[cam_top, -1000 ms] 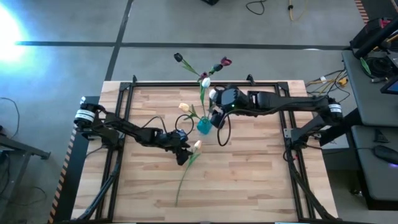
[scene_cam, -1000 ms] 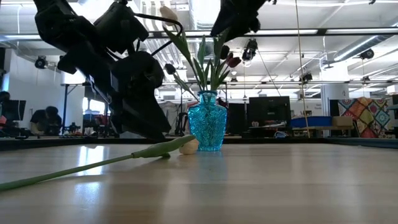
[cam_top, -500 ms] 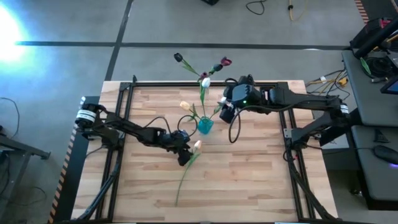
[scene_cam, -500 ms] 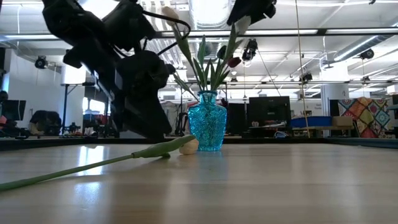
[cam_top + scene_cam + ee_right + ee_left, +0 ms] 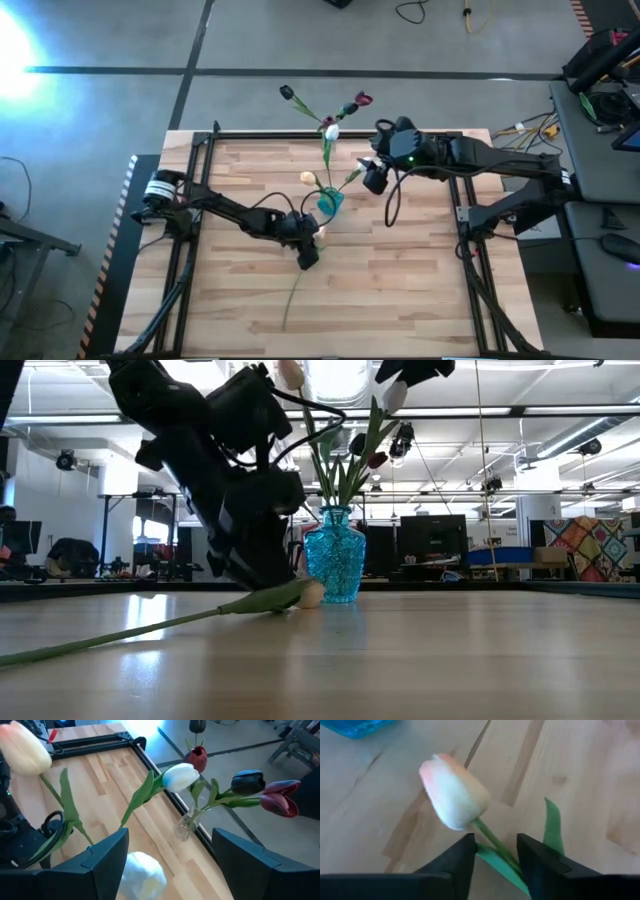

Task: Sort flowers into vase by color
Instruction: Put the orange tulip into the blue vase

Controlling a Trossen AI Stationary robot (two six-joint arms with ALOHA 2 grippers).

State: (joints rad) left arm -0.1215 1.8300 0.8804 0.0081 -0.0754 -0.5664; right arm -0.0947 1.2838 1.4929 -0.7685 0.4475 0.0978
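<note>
A peach-cream tulip [image 5: 317, 233] lies flat on the table, its long green stem [image 5: 293, 295] running toward the near edge. My left gripper [image 5: 495, 865] is low over it and open, one finger on each side of the stem just behind the head [image 5: 454, 797]; whether they touch it does not show. A blue glass vase [image 5: 329, 201] stands mid-table holding a peach-cream tulip [image 5: 308, 178] and two white ones [image 5: 393, 397]. My right gripper [image 5: 372, 180] hangs open, right of the vase, its fingers wide on either side of one white head [image 5: 142, 872] without touching it.
A small clear vase [image 5: 185, 827] stands at the table's far edge with dark maroon and black tulips leaning out over the floor. A black frame [image 5: 300, 133] borders the table. Bare wood lies to the near and right sides.
My left gripper has moved toward the table's right and down, and now stands low over the lying tulip just behind its head. My right gripper has drawn away from the blue vase toward the right and far edges, leaving a white tulip standing in it.
</note>
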